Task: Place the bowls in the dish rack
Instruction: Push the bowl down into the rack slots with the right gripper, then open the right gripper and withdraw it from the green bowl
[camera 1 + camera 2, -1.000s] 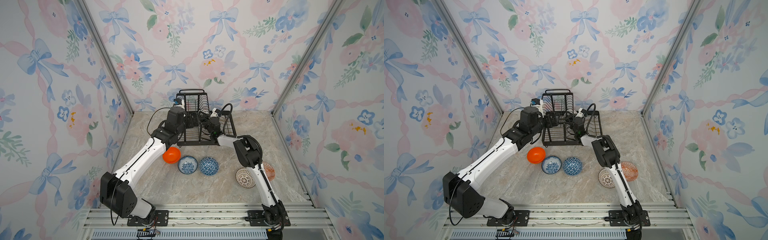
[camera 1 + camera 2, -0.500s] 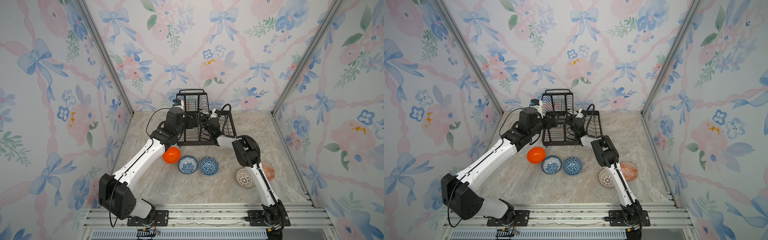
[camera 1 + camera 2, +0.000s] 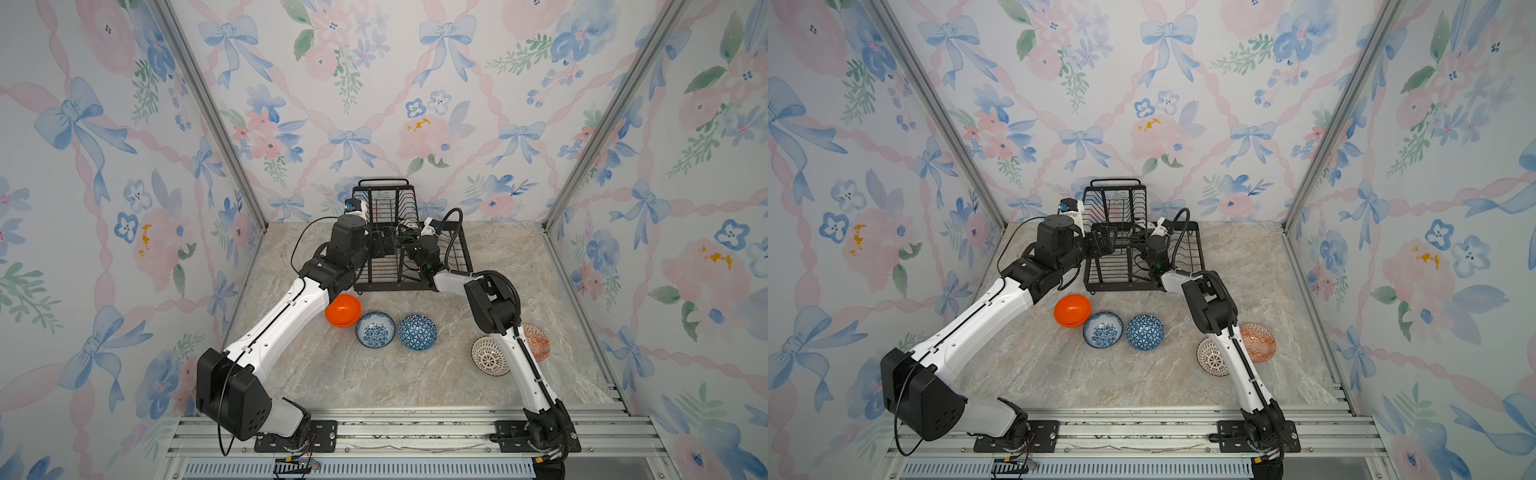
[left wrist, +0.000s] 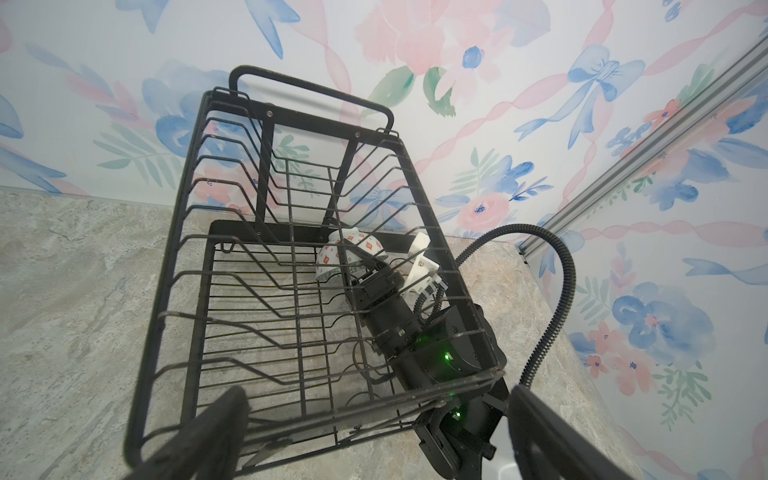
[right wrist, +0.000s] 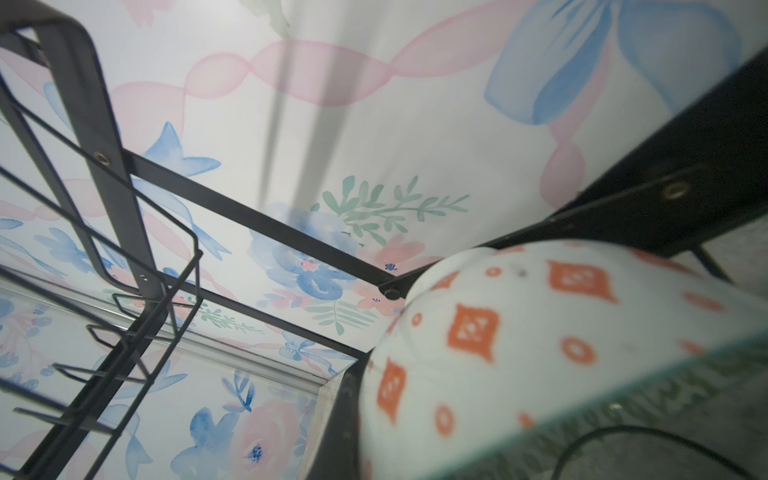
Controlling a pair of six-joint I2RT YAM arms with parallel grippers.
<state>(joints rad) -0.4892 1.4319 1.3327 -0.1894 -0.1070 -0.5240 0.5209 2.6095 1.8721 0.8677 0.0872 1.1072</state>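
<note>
Dish rack (image 3: 411,249), black wire, at twelve o'clock by the back wall (image 3: 374,124). Left gripper (image 4: 376,395) spread wide at its nine o'clock side (nothing held). Right gripper (image 4: 362,266) clamped on white bowl with orange diamonds (image 4: 347,253), low inside rack. Toward six o'clock on table (image 3: 374,374): orange bowl (image 3: 343,310), blue-floral bowl (image 3: 375,329), blue-triangle bowl (image 3: 417,332), lattice bowl (image 3: 490,356), orange-red bowl (image 3: 537,341).

A white bowl (image 5: 540,340) with orange-red diamond and dot motifs and a pale green rim band was seen very close to the lens, blurred, its outer side turned toward it. Behind it, black bars and bent wire dividers of the dish rack (image 5: 104,174) were framed against the floral wallpaper (image 5: 374,104). A strip of marbled tabletop (image 5: 744,249) was glimpsed beside the bowl.
</note>
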